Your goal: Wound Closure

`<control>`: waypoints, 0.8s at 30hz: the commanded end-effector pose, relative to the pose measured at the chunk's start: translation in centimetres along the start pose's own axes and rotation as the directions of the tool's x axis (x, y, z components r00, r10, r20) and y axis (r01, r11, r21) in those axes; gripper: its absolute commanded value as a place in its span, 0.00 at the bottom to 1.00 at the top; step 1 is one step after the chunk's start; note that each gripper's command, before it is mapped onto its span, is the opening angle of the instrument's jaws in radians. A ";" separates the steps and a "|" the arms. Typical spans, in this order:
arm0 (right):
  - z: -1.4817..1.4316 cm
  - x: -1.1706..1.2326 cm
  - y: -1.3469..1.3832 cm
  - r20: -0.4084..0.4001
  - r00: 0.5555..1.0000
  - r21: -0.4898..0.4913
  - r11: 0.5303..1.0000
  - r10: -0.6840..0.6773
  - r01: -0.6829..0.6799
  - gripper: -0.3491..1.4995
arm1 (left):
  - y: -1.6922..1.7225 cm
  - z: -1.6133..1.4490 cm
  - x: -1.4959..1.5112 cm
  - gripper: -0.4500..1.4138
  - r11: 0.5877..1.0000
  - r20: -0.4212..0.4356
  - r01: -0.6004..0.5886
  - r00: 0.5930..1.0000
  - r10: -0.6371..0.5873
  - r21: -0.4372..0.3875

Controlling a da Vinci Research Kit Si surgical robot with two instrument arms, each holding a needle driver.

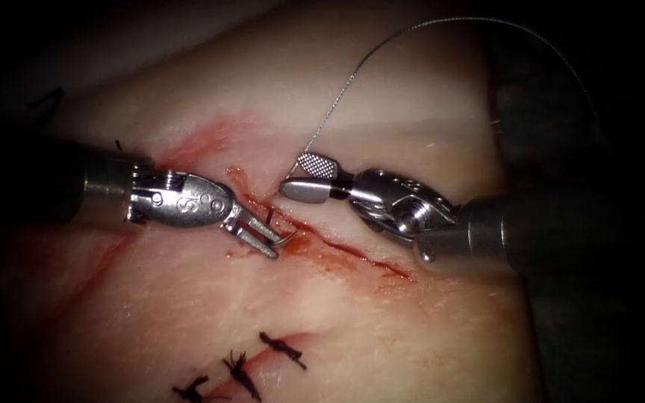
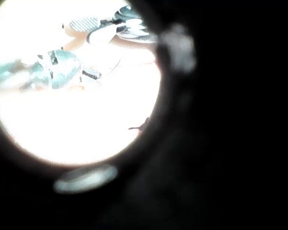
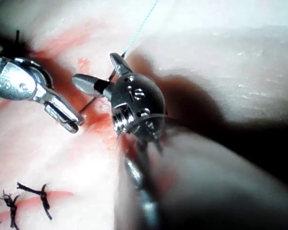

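The needle (image 1: 287, 237) lies at the cut (image 1: 352, 250) in the tissue (image 1: 382, 328), its curve rising from the wound's left lip, and my left tool (image 1: 263, 237) has its jaws slightly parted at it near the exposed end. My right tool (image 1: 309, 177) stands with jaws parted, empty, the thread (image 1: 352, 75) trailing up just behind it.

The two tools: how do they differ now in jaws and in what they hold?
The left tool is at the needle near its end, at the cut, but does not grip it; the right tool holds nothing. The left tool's jaws are slightly open at the needle; the right tool's jaws stand open, beside the thread. The left tool's tip points down to the tissue; the right tool's tip lies level. Both are metal needle drivers.
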 end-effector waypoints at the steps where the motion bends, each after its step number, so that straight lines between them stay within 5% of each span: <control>1: 0.02 -0.04 -0.02 0.000 1.000 0.001 1.000 -0.019 0.019 0.99 | -0.01 0.06 -0.02 0.11 1.000 -0.002 0.000 1.000 0.000 -0.003; 8: -0.16 0.12 -0.08 0.001 0.996 0.008 0.996 -0.094 0.094 0.94 | 0.02 -0.07 0.21 0.00 1.000 -0.094 0.024 0.995 -0.024 -0.006; 11: -0.18 0.31 -0.12 -0.002 0.993 0.000 0.993 -0.120 0.120 0.91 | 0.03 -0.15 0.37 0.00 0.992 -0.145 0.126 0.982 -0.121 0.023; 14: -0.17 0.49 -0.16 -0.020 0.991 -0.038 0.990 -0.135 0.134 0.89 | 0.04 -0.25 0.56 0.00 0.933 -0.198 0.354 0.921 -0.336 0.063; 17: -0.16 0.61 -0.19 -0.034 0.988 -0.063 0.987 -0.151 0.149 0.87 | 0.05 -0.35 0.76 0.00 0.819 -0.301 0.570 0.794 -0.528 0.065; 19: -0.15 0.65 -0.20 -0.036 0.988 -0.069 0.986 -0.152 0.150 0.86 | 0.04 -0.41 0.88 0.00 0.703 -0.365 0.710 0.664 -0.652 0.037; 24: -0.12 0.66 -0.21 -0.049 0.986 -0.071 0.986 -0.157 0.153 0.85 | 0.06 -0.55 1.07 0.00 0.329 -0.431 0.940 0.261 -0.864 -0.091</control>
